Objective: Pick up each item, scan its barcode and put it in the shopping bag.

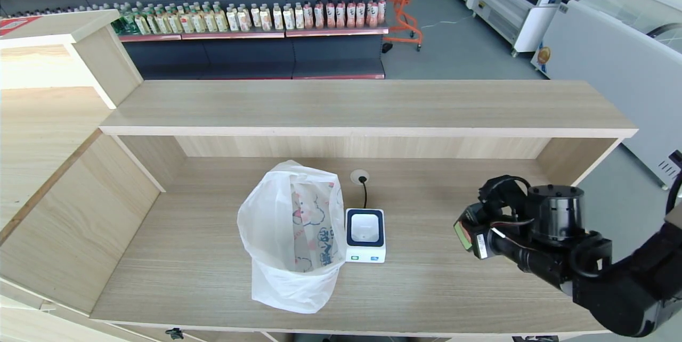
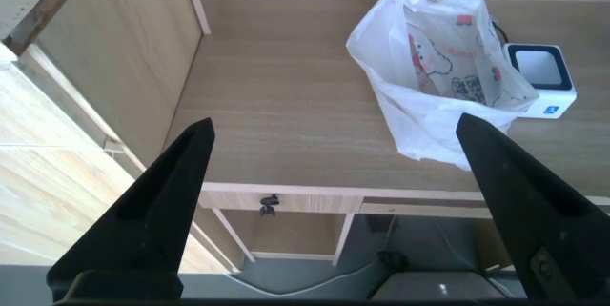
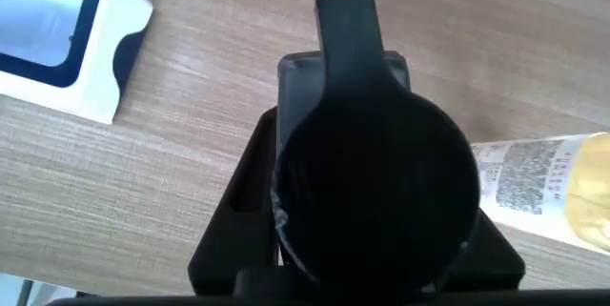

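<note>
Right now your right pincer (image 1: 473,236) hangs at the right of the head view, above the counter (image 1: 186,257); it is clamped on a black item; a separate bottle (image 3: 548,187), with a yellow body and white printed label, shows beside the pincer in the right wrist view. Your scanner (image 1: 365,228) stands near the middle of the head view, a white box with a dark blue face turned up, well apart from that pincer; its black cable (image 1: 364,193) runs up to a round hole in the counter behind it. Just left of the scanner, touching or nearly touching it, stands the shopping bag (image 1: 290,235), white, thin and open at the top; a packet (image 1: 314,225) with a cartoon print (pink and blue on pale paper) leans upright inside it. Your left pincer (image 2: 335,125) has its two black fingers spread wide apart with nothing between them; it hangs off the counter's near edge, with the bag and scanner farther off. Shelves of bottles (image 1: 256,17) line the top of the head view.
</note>
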You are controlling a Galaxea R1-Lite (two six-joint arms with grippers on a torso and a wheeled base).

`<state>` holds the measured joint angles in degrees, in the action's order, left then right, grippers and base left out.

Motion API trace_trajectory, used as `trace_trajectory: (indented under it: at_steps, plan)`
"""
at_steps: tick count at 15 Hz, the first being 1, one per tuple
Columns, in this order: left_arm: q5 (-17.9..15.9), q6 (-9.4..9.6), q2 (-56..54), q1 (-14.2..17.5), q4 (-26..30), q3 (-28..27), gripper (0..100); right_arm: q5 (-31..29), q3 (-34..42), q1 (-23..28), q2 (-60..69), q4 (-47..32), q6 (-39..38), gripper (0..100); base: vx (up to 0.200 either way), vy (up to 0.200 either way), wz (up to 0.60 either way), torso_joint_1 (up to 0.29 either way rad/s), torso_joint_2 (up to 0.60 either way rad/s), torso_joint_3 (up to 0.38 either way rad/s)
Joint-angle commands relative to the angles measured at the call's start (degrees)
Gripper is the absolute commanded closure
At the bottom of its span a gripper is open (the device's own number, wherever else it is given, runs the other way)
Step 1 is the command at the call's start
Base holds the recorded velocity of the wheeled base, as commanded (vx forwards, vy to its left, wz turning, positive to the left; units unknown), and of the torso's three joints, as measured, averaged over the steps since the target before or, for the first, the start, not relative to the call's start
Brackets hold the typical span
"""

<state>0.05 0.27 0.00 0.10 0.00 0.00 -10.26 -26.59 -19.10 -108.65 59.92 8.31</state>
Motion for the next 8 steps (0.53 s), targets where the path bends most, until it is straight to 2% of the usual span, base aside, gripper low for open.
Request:
trace_trajectory:
  at_steps: [1, 3, 5, 7, 8]
  plan:
    - [-0.05, 0.00, 0.09, -0.01, 0.00, 0.00, 0, -0.19, 4.44, -1.73, 14.26, -2.52, 3.81, 100, 0.000, 0.000, 0.00, 0.000, 0.00, 0.000]
    - [0.04, 0.00, 0.09, -0.01, 0.00, 0.00, 0, -0.19, 4.79, -1.64, 18.13, -3.93, 16.21, 100, 0.000, 0.000, 0.00, 0.000, 0.00, 0.000]
    - [0.04, 0.00, 0.09, -0.01, 0.00, 0.00, 0, 1.39, 5.05, -1.64, 21.56, -4.11, 32.38, 100, 0.000, 0.000, 0.00, 0.000, 0.00, 0.000]
    - [0.04, 0.00, 0.09, 0.08, 0.00, 0.00, 0, 8.95, 5.14, -1.55, 22.61, -4.11, 39.41, 100, 0.000, 0.000, 0.00, 0.000, 0.00, 0.000]
    - [0.04, 0.00, 0.09, -0.01, 0.00, 0.00, 0, 20.02, 5.14, -0.58, 22.43, -5.07, 50.66, 100, 0.000, 0.000, 0.00, 0.000, 0.00, 0.000]
